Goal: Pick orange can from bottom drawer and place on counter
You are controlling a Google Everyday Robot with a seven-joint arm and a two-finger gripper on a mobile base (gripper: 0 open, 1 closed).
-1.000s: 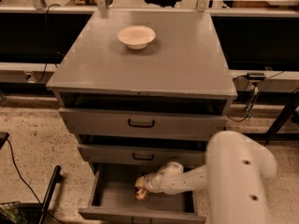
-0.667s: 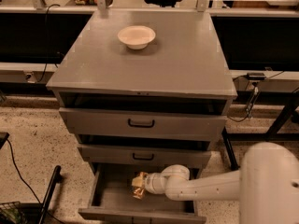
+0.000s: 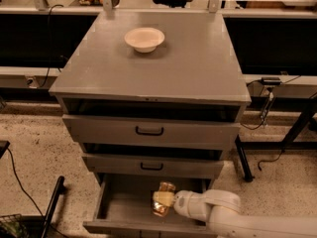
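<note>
My gripper is raised above the open bottom drawer, clamped across the orange can, covering the can's middle. Arm cut off at lower right. Counter carries a bowl.

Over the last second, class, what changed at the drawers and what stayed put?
The arm has swung its bulky elbow down and right, mostly out of view. The gripper, raised above the bottom drawer with the orange can, has shifted slightly right with it. The bowl, counter and upper drawers stayed as they were.
</note>
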